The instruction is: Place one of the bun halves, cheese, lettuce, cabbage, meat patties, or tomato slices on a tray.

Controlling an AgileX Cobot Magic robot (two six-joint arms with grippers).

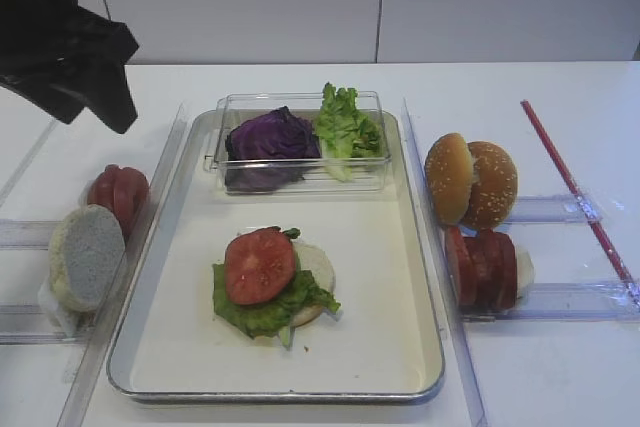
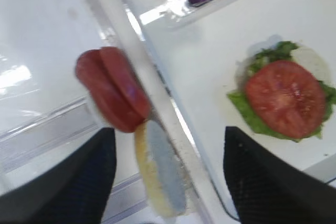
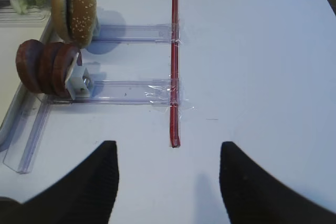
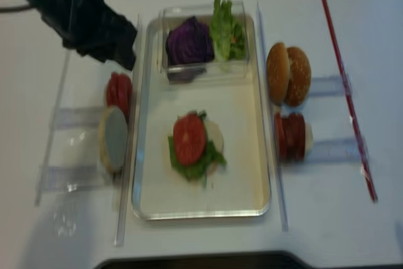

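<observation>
Tray: I see the large shiny metal tray (image 1: 420, 277) with its cream floor at the centre of the white table (image 1: 560, 377).
Stack on tray: a pale bun half (image 1: 316, 265) lies at about 6 o'clock on the tray floor, frilly green lettuce (image 1: 262, 313) on it, one bright-red tomato slice (image 1: 259, 265) on top.
Clear box: the small clear plastic box (image 1: 300, 179) sits at the tray's 12 o'clock, holding the dark purple cabbage (image 1: 270, 137) and more lettuce.
Tomato slices in reserve: I find them standing on edge (image 1: 118, 193) at 9 o'clock, just outside the tray rim, with another bun half (image 1: 86, 255) beside them.
Right side: two golden bun halves (image 1: 470, 179) at 3 o'clock, dark brown-red meat patties (image 1: 482, 267) at 4 o'clock, on edge.
Left gripper (image 2: 167, 182): I see its black jaws spread wide, nothing between them, above the reserve slices.
Right gripper (image 3: 168, 182): jaws apart, empty, over bare table near a red strip (image 3: 174, 51).
</observation>
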